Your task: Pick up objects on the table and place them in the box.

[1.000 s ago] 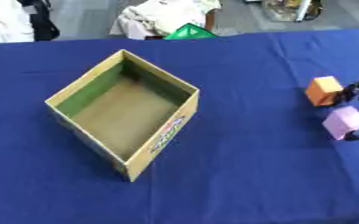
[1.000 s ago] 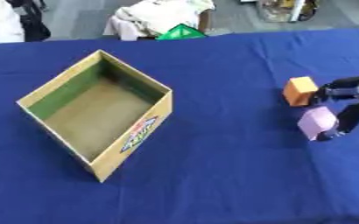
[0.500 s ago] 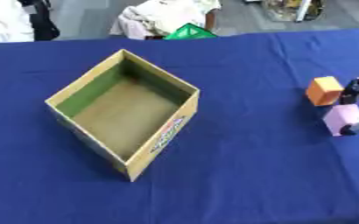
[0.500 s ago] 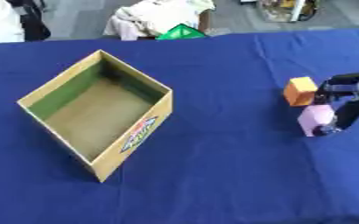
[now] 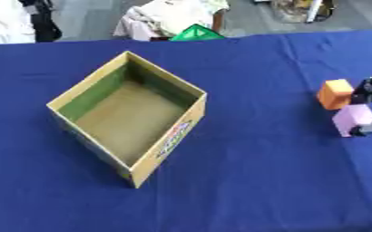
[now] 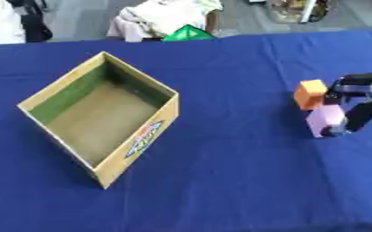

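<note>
The right hand (image 6: 356, 106) pinches the pink block (image 6: 325, 120); the box (image 6: 134, 147) label is unreadable.

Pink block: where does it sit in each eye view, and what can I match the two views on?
Left eye view: pink block near the right edge, at mid height, just below the orange block.
Right eye view: pink block further in from the right edge, the right hand round it.
Shared landmark: the open cardboard box left of centre.
</note>
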### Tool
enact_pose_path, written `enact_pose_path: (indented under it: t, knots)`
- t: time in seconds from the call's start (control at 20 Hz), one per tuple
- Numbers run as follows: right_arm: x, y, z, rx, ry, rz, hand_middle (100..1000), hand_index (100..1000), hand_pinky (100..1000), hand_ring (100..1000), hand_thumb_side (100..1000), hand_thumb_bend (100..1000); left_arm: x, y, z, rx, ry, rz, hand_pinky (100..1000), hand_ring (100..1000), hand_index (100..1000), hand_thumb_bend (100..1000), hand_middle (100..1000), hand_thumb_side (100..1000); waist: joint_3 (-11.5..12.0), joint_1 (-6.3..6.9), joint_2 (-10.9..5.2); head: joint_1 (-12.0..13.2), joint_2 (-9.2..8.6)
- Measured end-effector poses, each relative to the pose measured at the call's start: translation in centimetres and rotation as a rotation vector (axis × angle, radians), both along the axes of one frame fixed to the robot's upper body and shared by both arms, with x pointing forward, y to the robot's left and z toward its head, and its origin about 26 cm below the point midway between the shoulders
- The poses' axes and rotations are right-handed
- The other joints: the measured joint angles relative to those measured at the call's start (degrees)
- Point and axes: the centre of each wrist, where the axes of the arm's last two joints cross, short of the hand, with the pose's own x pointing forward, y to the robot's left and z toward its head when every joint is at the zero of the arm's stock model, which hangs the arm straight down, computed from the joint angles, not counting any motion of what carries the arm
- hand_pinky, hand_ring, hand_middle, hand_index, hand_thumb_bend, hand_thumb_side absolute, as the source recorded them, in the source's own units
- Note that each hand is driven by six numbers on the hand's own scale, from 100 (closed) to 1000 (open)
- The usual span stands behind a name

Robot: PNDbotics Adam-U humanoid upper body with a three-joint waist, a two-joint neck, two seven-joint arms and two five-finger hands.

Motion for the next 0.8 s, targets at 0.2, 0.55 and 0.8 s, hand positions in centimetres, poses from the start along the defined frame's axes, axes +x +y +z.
enact_pose_path:
  t: [0.2,0.55,0.8]
  knots:
    - [0.0,1.3,2.1,0.013,-0.043,0.038,542,547,717,707,381,360,0.0,0.0,0.0,-0.001,0.0,0.001,847,663,854,531,731,957,-0.2,-0.07,-0.03,0.4,0.0]
    - [-0.5,4.4,5.8,0.029,-0.109,0.156,549,547,691,687,406,330,0.0,0.0,-0.1,0.0,0.0,0.004,847,663,854,533,731,956,-0.4,-0.4,-0.3,1.4,0.0]
    - [-1.0,7.5,8.7,0.042,-0.203,0.313,551,547,667,669,415,322,0.0,0.0,-0.1,0.0,0.0,0.004,847,663,854,534,731,955,0.1,-0.42,-0.41,1.5,0.0]
